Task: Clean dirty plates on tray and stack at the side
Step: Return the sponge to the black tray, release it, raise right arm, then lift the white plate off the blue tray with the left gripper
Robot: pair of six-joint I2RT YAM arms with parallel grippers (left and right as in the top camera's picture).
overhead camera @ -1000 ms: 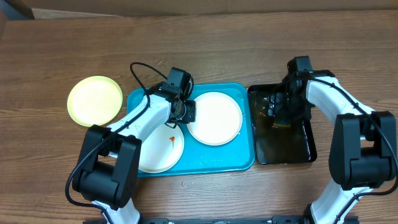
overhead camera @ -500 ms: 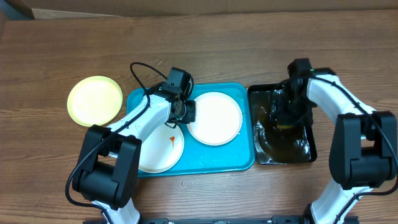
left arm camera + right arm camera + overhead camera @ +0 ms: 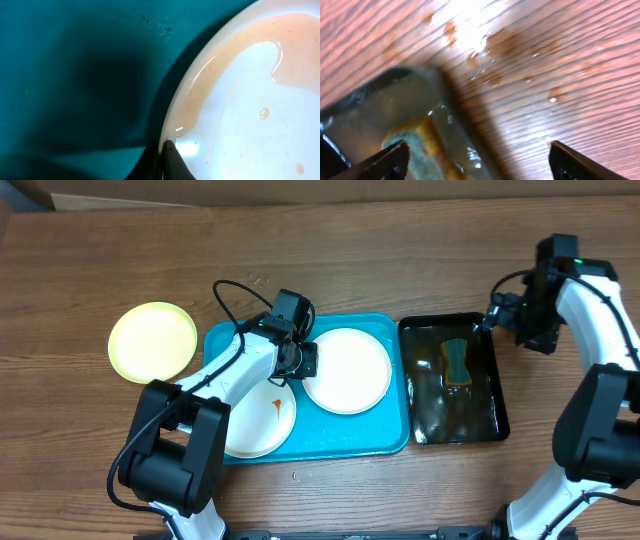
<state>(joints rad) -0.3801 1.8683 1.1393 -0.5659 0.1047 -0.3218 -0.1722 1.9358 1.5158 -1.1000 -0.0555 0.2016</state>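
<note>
The turquoise tray (image 3: 392,442) holds two white plates. The right one (image 3: 350,372) is wet, with pinkish water on it in the left wrist view (image 3: 250,100). My left gripper (image 3: 303,360) is shut on its left rim, as the left wrist view (image 3: 166,159) shows. The left white plate (image 3: 250,425) has a small red smear. The pale yellow-green plate (image 3: 152,342) lies on the table left of the tray. My right gripper (image 3: 502,318) is open and empty above the table at the black tray's far right corner; its fingers also show in the right wrist view (image 3: 480,162).
A black tray (image 3: 496,420) of murky water stands right of the turquoise tray, with a yellow-and-green sponge (image 3: 457,362) lying in it; the sponge also shows in the right wrist view (image 3: 417,137). Water drops wet the wood beside the black tray's rim (image 3: 445,85).
My right gripper has let go of the sponge in the black tray, opened, and moved up and to the right. The left arm and the plates have not moved.
</note>
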